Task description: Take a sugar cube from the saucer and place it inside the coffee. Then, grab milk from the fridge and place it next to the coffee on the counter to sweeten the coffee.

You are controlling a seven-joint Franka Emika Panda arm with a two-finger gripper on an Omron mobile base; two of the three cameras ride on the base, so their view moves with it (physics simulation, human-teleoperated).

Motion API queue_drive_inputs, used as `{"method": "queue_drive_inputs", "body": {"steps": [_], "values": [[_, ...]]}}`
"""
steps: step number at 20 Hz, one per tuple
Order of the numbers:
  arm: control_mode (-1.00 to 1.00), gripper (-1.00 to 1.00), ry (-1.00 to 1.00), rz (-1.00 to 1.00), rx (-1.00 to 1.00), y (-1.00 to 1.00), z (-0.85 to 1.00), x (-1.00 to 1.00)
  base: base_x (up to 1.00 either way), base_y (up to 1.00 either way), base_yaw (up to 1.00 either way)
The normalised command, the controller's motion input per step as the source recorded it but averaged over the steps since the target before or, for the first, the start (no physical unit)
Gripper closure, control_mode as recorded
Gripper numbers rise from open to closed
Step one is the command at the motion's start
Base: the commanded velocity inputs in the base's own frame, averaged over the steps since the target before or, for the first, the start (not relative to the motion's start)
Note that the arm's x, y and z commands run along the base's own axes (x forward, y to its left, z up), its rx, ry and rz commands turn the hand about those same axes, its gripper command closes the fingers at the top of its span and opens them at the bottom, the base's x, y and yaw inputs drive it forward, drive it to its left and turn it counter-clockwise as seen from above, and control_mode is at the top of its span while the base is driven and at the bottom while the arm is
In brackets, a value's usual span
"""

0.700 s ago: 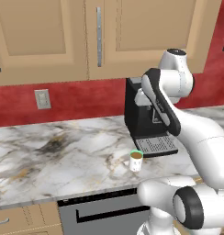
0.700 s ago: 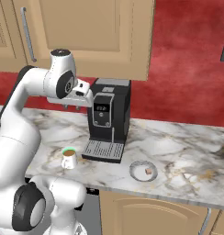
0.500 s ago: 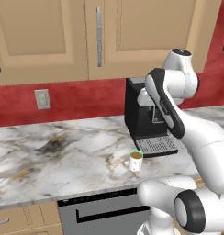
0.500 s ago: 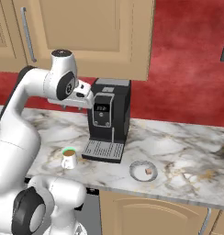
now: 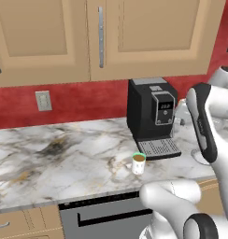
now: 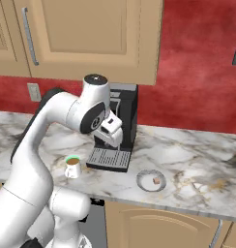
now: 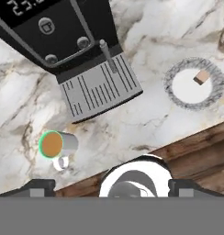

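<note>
The coffee [image 6: 72,167] is a white mug with a green rim. It stands on the marble counter [image 6: 187,160], left of the black coffee machine's drip tray. To the right lies the round saucer [image 6: 150,181] with one brown sugar cube [image 6: 157,181] on it. My gripper [image 6: 115,140] hangs in front of the machine, well above the counter, between mug and saucer. In the hand view the coffee [image 7: 56,144] sits lower left, and the saucer [image 7: 194,82] with the sugar cube [image 7: 202,76] sits upper right. My gripper [image 7: 112,187] is open, its tips wide apart with nothing between them.
The black coffee machine [image 5: 151,116] stands at the back of the counter against a red wall, under tan wall cabinets [image 5: 99,37]. A wall socket [image 5: 42,101] is to the left. The counter's front edge runs over wooden cabinet fronts [image 7: 196,147].
The arm has swung right and down. The hand has dropped from beside the machine's top to in front of it, nearer the saucer. Mug, saucer and cube have not moved.
</note>
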Motion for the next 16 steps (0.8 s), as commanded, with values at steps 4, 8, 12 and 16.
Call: {"method": "queue_drive_inputs", "body": {"steps": [4,8,12,16], "values": [[-1.0,-1.0,0.19,-0.52,0.1,-1.0,-0.36,-0.33,0.0,0.0,0.0],[-1.0,-1.0,0.18,-0.49,0.08,-1.0,-0.34,-0.11,0.0,0.0,0.0],[-1.0,-1.0,0.0,-0.28,0.06,-0.95,-0.22,-0.06,0.0,0.0,0.0],[-1.0,-1.0,0.0,0.0,0.0,-0.55,-0.31,0.03,0.0,0.0,0.0]]}}
